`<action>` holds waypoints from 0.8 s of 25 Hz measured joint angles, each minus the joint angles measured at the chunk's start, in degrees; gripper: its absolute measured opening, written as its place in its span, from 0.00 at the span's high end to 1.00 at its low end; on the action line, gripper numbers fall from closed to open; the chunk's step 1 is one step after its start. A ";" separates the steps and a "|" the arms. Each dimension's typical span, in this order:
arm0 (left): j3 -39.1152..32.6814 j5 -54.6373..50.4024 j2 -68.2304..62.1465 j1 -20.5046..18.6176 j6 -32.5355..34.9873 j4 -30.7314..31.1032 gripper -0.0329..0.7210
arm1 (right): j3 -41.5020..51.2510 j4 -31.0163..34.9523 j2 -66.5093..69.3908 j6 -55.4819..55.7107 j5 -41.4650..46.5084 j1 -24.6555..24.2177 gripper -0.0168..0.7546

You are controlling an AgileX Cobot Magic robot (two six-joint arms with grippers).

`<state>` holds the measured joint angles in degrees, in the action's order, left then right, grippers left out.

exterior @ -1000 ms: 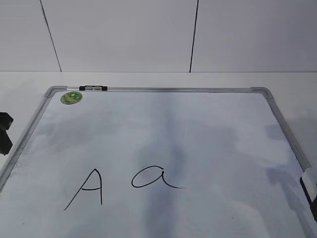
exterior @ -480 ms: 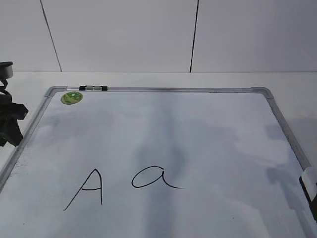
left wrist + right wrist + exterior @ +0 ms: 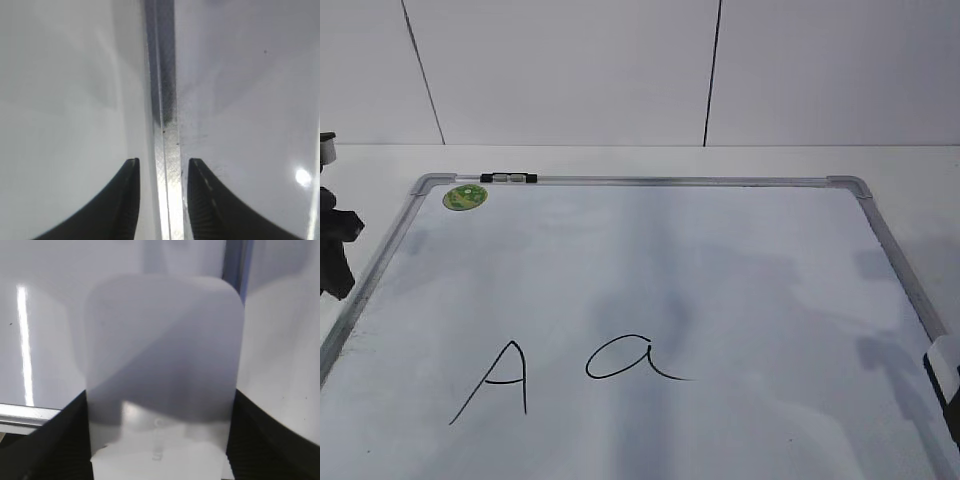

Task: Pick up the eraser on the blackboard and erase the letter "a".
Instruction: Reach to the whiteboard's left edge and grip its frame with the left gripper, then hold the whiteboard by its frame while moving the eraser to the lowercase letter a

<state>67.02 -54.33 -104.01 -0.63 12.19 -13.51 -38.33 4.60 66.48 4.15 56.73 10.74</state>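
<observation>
The right gripper point(image 3: 160, 440) points down, jaws clamped on the eraser point(image 3: 162, 355) at the board's point(image 3: 640, 270) right edge. The left gripper point(image 3: 160, 200) hangs over the left frame, jaws slightly apart.

The board point(image 3: 720, 260) is white with faint grey smudging across its face, edged by a silver-grey frame point(image 3: 670, 181) with grey corner caps; a small black-and-white clip point(image 3: 508, 178) sits on the top edge at upper left of the exterior view, and just below it a round green sticker point(image 3: 464, 197) with pale markings. The "A" point(image 3: 495, 382) and the "a" point(image 3: 635, 358) are thin black lines. The eraser point(image 3: 162, 355) is white, shadowed grey, with tiny grey lettering low in the right wrist view. Both grippers are black, left point(image 3: 160, 200) and right point(image 3: 160, 440), with ribbed fingers point(image 3: 210, 210). The wall tiles behind are white with dark seams.
</observation>
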 joint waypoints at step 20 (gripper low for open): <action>0.27 0.46 -4.08 0.00 1.14 -1.46 0.65 | 0.00 0.36 0.00 0.00 -0.52 0.00 0.24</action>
<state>67.28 -53.87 -108.09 -0.63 13.33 -14.97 -38.33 4.96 66.48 4.15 56.22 10.74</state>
